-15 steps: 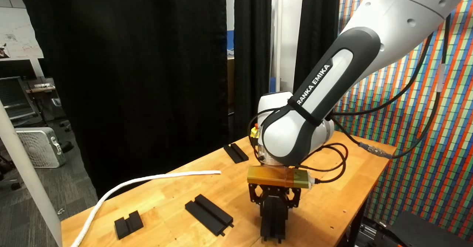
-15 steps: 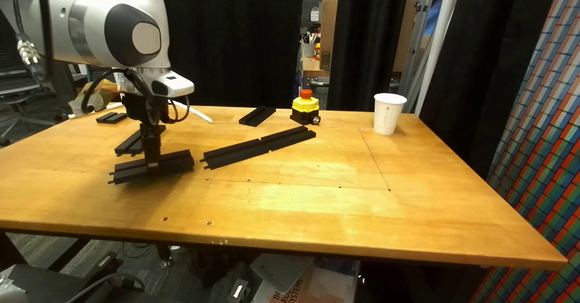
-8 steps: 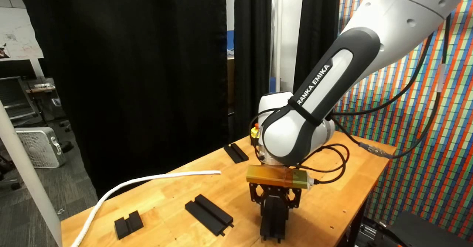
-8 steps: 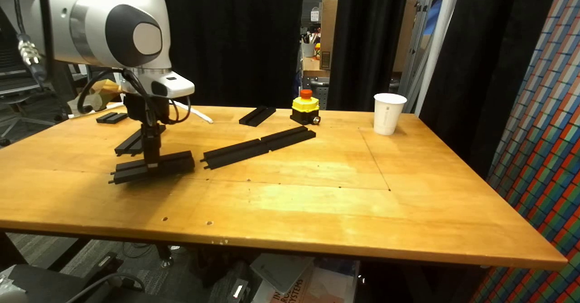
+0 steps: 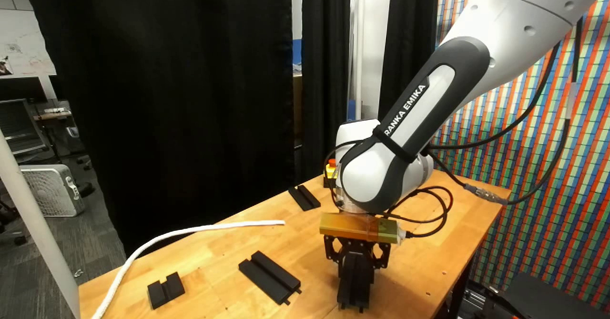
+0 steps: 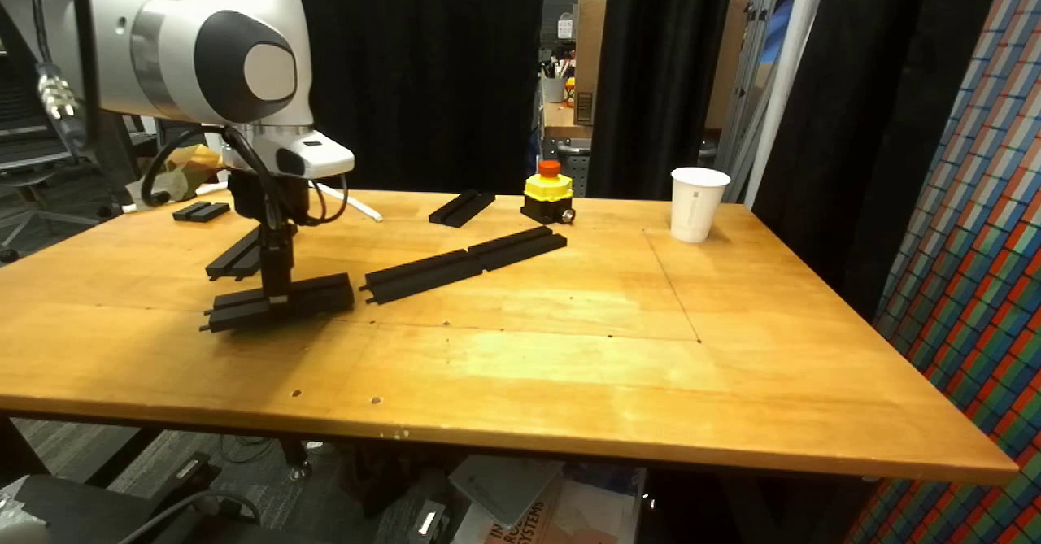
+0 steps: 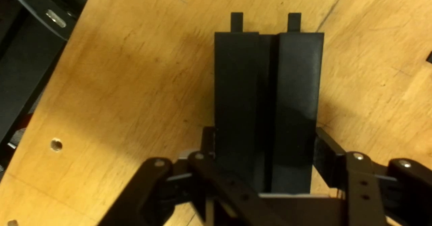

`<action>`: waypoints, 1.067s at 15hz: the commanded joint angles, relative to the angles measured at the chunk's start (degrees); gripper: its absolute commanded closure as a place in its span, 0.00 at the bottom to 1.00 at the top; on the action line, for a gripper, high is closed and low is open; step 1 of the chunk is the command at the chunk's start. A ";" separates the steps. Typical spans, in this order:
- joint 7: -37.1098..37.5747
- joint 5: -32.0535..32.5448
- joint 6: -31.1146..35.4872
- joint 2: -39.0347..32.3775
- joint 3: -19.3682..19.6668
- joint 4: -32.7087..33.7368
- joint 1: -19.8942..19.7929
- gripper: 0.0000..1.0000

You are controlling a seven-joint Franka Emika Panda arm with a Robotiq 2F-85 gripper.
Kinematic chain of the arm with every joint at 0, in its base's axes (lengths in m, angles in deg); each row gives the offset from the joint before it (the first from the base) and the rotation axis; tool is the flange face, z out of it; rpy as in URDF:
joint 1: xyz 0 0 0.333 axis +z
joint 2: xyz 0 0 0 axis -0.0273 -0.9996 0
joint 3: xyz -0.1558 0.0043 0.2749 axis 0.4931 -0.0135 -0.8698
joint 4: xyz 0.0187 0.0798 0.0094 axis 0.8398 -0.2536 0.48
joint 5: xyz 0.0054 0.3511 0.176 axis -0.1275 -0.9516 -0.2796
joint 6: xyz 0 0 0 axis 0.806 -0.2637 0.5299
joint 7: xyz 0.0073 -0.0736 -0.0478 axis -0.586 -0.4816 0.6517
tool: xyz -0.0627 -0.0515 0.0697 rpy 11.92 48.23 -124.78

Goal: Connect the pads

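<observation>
Pinching 1 black pad (image 7: pixel 263 94) with hand (image 7: pixel 265 143) | gripped across long sides | near 2 pads (image 6: pixel 455 267) lying end to end on counter (image 6: pixel 569 381)

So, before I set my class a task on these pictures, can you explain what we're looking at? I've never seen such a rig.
It's a robot arm with a two-fingered hand. Two cameras stand outside the robot, in different places; the close-up from above comes from a camera on its wrist. The hand is closed on the sides of a black grooved pad with two pegs at one end. More pads lie on the table: one pair end to end, three singly. A white cup, a white cord and a yellow box with a red button are there too.
</observation>
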 commanded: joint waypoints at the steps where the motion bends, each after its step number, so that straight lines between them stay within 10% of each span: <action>1: -0.50 -0.13 1.60 0.55 -0.12 -0.29 -0.40 0.55; 16: -9.17 -1.04 1.31 0.35 2.70 -0.35 -4.64 0.55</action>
